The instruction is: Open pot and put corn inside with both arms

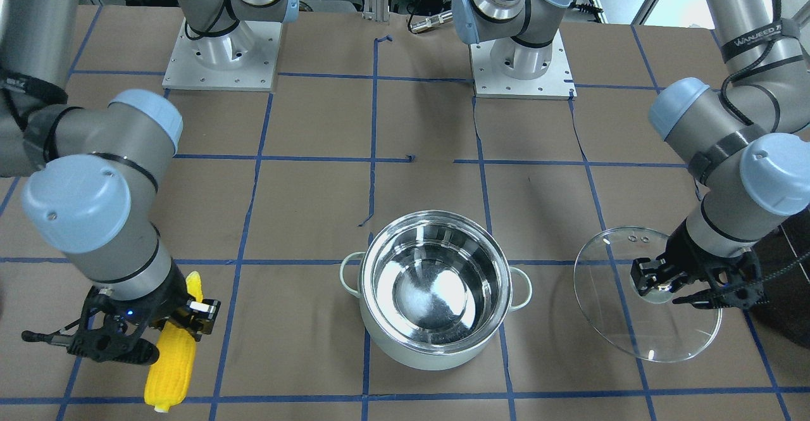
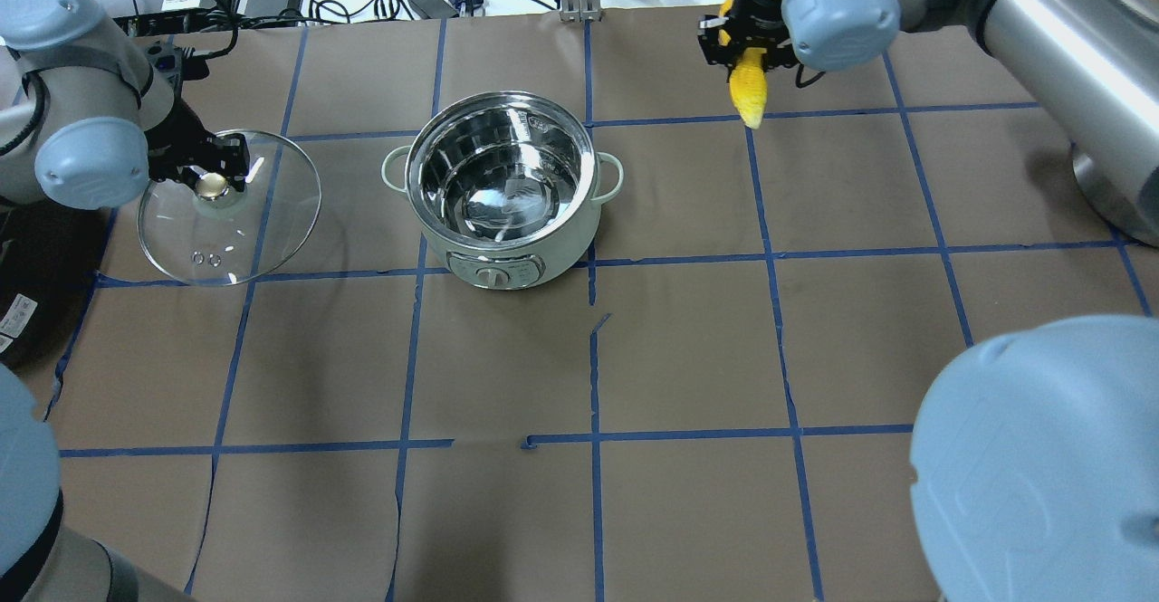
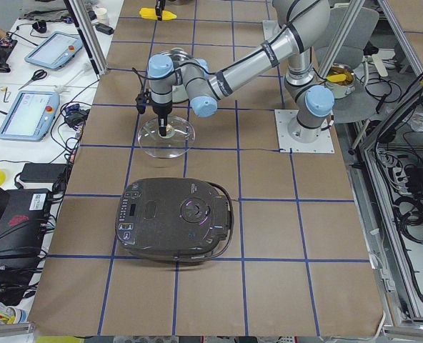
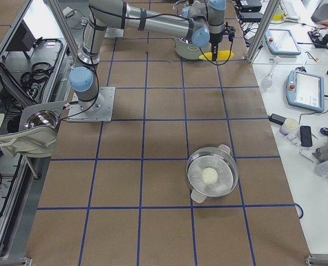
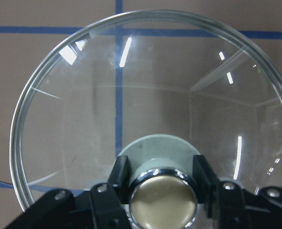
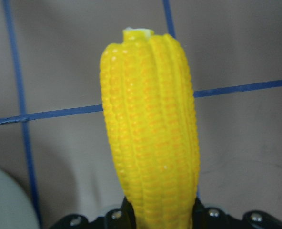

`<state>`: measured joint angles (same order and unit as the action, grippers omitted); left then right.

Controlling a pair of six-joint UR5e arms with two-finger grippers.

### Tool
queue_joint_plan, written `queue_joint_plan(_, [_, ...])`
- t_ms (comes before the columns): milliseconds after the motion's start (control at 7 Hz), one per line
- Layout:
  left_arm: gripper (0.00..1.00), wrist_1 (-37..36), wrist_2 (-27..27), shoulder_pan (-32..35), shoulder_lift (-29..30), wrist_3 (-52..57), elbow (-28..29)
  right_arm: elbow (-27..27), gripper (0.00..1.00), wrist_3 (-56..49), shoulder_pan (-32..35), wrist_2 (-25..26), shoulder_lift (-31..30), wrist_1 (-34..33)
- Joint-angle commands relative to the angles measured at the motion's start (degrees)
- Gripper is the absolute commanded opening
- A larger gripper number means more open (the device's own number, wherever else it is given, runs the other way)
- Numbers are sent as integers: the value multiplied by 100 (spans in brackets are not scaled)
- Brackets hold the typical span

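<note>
At the left of the overhead view, the left gripper [image 2: 214, 184] is clamped on the brass-topped knob [image 5: 162, 200] of the glass lid [image 2: 263, 217], one black finger on each side of it. The lid is off to the pot's side and well clear of its rim. The faint shadow beside it shows it is held well above the table [image 2: 688, 348], its edge clear of the paper. The grip is on a small, smooth knob under a wide disc, so a quick swing or tilt could let the lid twist between the fingers, slip and strike the table.

In the middle stands the pot [image 2: 457, 253], uncovered, its steel bowl empty, its dial [image 2: 492, 274] facing the robot. It looks light, so a knock on its rim or a loop handle could push it across the paper.

At the right, well apart from the pot, the right gripper [image 2: 744, 48] is closed on the corn [image 2: 750, 95] towards one end, leaving most of the cob and its whitish stub free. The cob is lifted clear of the table. Because the grip is off-centre, the long free end could pivot or sag during the carry. The cob looks shorter than the pot is wide, but if it arrives off to one side it may catch the rim and roll off onto the table.
</note>
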<state>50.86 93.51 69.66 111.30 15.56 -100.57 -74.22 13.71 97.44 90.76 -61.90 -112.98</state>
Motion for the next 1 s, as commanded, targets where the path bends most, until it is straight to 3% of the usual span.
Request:
queue_joint_plan(0, [0,-810,-34,-111,-38,79,-750,661,0,282,1027,-76,273,224])
queue_joint_plan(286, [0,-833,-244,-119,-30,35,-850,1066,0,308,1732,-15,722,188])
queue_joint_plan(429, [0,-824,-236,-120,-21,18,-850,972,0,265,1900,-67,750,206])
queue_joint_plan(571, [38,-832,-236,-120,-4,52,-841,701,0,264,1928,-85,802,67])
queue_joint_plan(714, [99,-824,-219,-120,5,18,-841,481,0,247,1928,-76,803,-335])
queue_joint_plan(857, [100,-824,-210,-120,-12,17,-815,357,99,351,1928,-85,829,-609])
